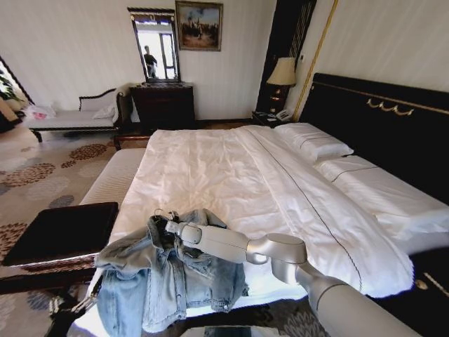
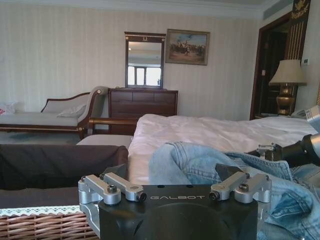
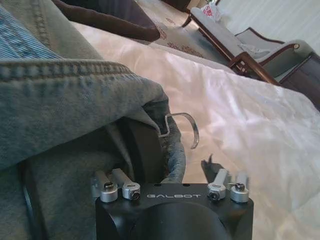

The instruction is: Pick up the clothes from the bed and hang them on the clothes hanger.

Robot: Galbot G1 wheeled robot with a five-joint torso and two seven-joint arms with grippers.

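Observation:
The light blue denim clothes (image 1: 165,277) lie bunched on the foot corner of the bed (image 1: 231,175), partly hanging over its edge. The clothes hanger's silver hook (image 3: 184,126) sticks out of the collar; its black body is mostly hidden under the denim. My right gripper (image 1: 168,226) reaches across from the right to the collar (image 3: 75,95), open, its fingers beside the hook. My left gripper (image 2: 172,172) sits low off the bed's corner, open, facing the clothes (image 2: 200,160) with nothing between its fingers. From there I see the right gripper (image 2: 270,150) resting on the denim.
A light-cushioned bench (image 1: 63,228) stands at the bed's foot, with a wicker basket (image 2: 45,225) close under my left gripper. A chaise (image 1: 70,116) and a dresser (image 1: 163,105) line the far wall. Patterned carpet (image 1: 42,175) lies open on the left.

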